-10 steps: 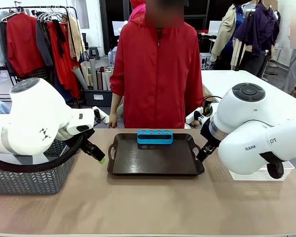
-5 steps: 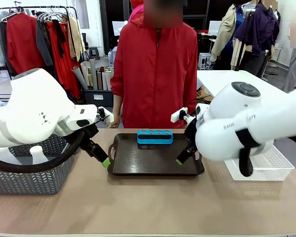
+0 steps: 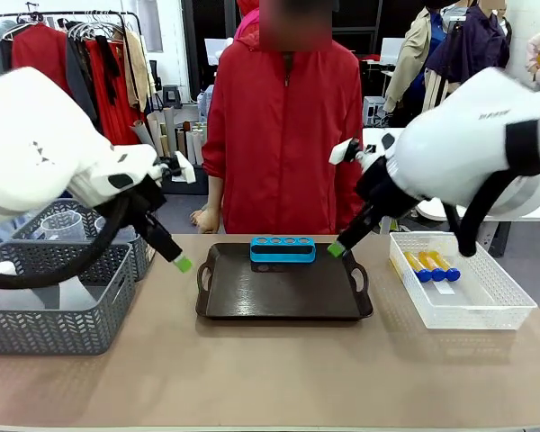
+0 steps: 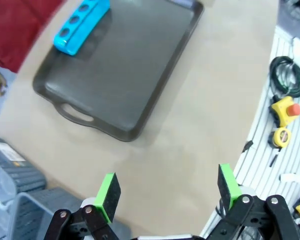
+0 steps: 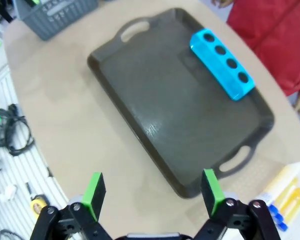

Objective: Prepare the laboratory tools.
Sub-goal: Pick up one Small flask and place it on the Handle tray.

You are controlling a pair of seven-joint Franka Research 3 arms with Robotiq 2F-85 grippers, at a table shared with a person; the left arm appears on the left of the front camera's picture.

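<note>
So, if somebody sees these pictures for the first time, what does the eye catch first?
The dark tray at mid-table, with a bright blue rack at its far edge. The left gripper and right gripper hang open near its two ends. Orange blue-capped tubes lie in a white bin at right.

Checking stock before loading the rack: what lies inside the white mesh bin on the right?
Three orange-filled tubes with blue caps lie toward the white bin's far left corner. The right arm crosses its far rim, so that strip is hidden.
</note>
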